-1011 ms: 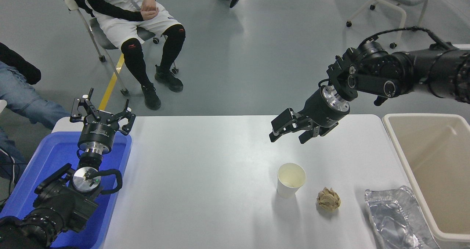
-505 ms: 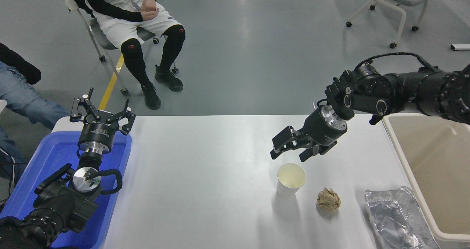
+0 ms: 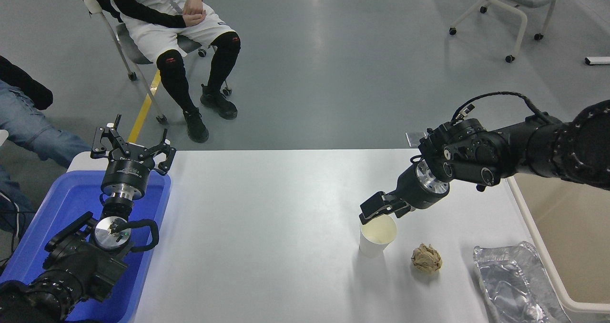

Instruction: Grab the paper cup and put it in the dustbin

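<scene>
Plain white tapered paper cup (image 3: 377, 234) with rolled rim and cream inside stands upright on the white table (image 3: 267, 237), right of centre, toward the near half. Nothing in the cup that can be seen. Right black gripper (image 3: 381, 207) sits right at the cup's far rim, fingers pointing left and down; the visible finger overlaps the rim edge, contact unclear. Fingers look bunched from this angle, cannot tell if apart or together. Right black arm (image 3: 514, 146) comes in from the right edge, wrist with a silver ring just behind the gripper.

Crumpled tan paper ball (image 3: 426, 258) lies just right of the cup, not touching. Crinkled silver foil tray (image 3: 512, 280) further right at the near edge, beside the large beige rectangular plastic dustbin (image 3: 533, 247) with thick rounded rim, which takes the table's right end; the arm passes over its far part.

Left black gripper (image 3: 131, 147) parked at far left over the blue plastic bin (image 3: 71, 204), fingers spread apart, holding nothing.

Beyond the far side a seated person (image 3: 181, 23) in white shorts and black leggings on a chair, hands together in lap; a second person's jeans-clad leg (image 3: 33, 132) at the left edge. Empty wheeled chair (image 3: 505, 4) at far right.
</scene>
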Robot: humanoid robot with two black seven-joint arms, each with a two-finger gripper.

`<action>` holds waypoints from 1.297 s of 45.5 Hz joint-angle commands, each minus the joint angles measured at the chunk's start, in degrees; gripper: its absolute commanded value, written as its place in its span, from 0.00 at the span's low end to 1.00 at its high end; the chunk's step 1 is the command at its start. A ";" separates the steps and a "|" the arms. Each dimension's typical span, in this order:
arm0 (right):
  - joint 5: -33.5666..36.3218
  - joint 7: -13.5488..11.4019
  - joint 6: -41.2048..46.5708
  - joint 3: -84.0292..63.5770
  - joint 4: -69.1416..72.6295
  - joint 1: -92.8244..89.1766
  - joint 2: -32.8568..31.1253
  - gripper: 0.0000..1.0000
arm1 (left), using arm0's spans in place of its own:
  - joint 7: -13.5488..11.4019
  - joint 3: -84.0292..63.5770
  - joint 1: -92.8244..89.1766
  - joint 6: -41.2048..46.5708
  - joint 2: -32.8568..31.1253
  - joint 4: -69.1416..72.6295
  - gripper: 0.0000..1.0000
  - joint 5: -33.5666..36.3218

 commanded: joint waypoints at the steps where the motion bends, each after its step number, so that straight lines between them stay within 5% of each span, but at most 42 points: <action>1: 4.78 -0.04 -1.48 -0.65 -2.87 -3.33 0.24 1.00 | 0.00 0.01 0.00 0.00 0.00 0.00 0.99 0.00; 21: -2.16 0.04 -10.97 -4.08 -5.07 -6.15 0.95 0.97 | 0.00 0.01 0.00 0.00 0.00 0.00 0.99 0.00; 27: -3.82 0.13 -10.97 -4.60 -4.81 -6.06 0.86 0.80 | 0.00 0.01 0.00 0.00 0.00 0.00 0.99 0.00; 30: -5.14 0.13 -10.88 -4.60 -4.55 -5.97 0.86 0.64 | 0.00 0.01 0.00 0.00 0.00 0.00 0.99 0.00; 33: -5.76 0.04 -10.71 -4.87 -3.84 -5.71 0.68 0.36 | 0.00 0.01 0.00 0.00 0.00 0.00 0.99 0.00; 37: -5.76 0.13 -10.45 -5.66 -3.49 -5.45 0.68 0.25 | 0.00 0.01 0.00 0.00 0.00 0.00 0.99 0.00; 40: -5.76 0.13 -10.18 -5.83 -2.96 -5.18 0.59 0.02 | 0.00 0.01 0.00 0.00 0.00 0.00 0.99 0.00; 59: -9.80 0.04 -4.57 -6.19 1.96 1.14 -1.25 0.00 | 0.00 0.01 0.00 0.00 0.00 0.00 0.99 0.00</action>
